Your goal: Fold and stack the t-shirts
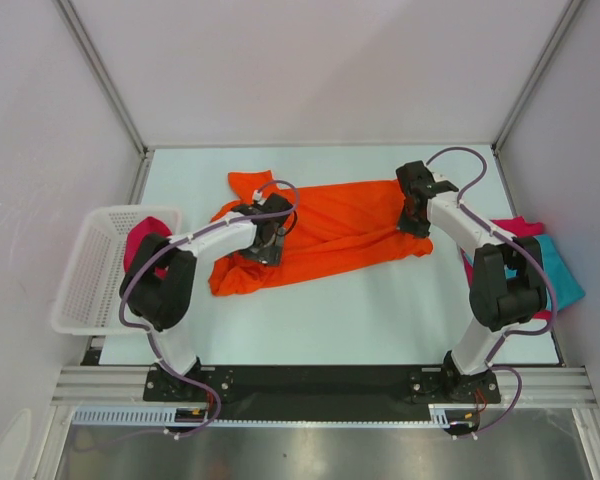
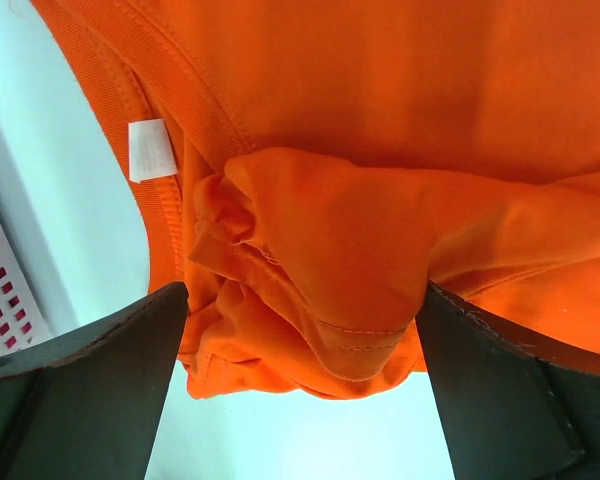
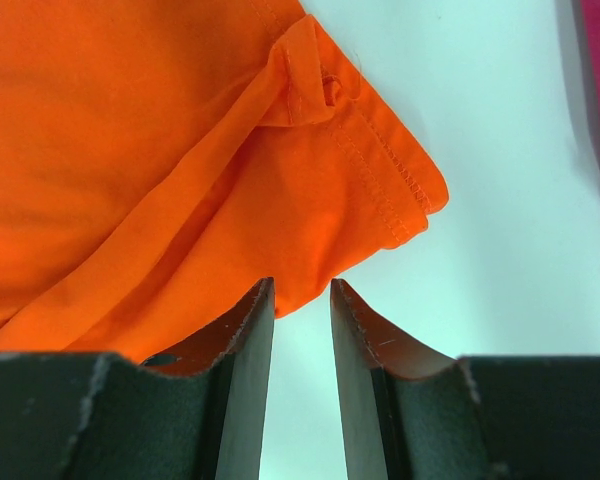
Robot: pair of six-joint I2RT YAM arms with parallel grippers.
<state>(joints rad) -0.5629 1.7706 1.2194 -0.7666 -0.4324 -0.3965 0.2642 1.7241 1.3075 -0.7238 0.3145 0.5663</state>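
On the table (image 1: 380, 310) the orange tee (image 1: 330, 235) is laid crosswise, bunched collar end straddled by the wide-open left hand (image 2: 302, 290), a stitched corner faced by the barely parted, empty right hand (image 3: 302, 290), presumably for stretching flat.

L white-and-black arm (image 1: 215, 238) reaches to centre-left of top view; L black two-finger gripper (image 2: 302, 300) jaws wide apart. R white-and-black arm (image 1: 460, 225) stretches to upper right; R black two-finger gripper (image 3: 302, 290) jaws nearly together, slim gap.

Bright, even diffuse light; only faint soft shadows anywhere.
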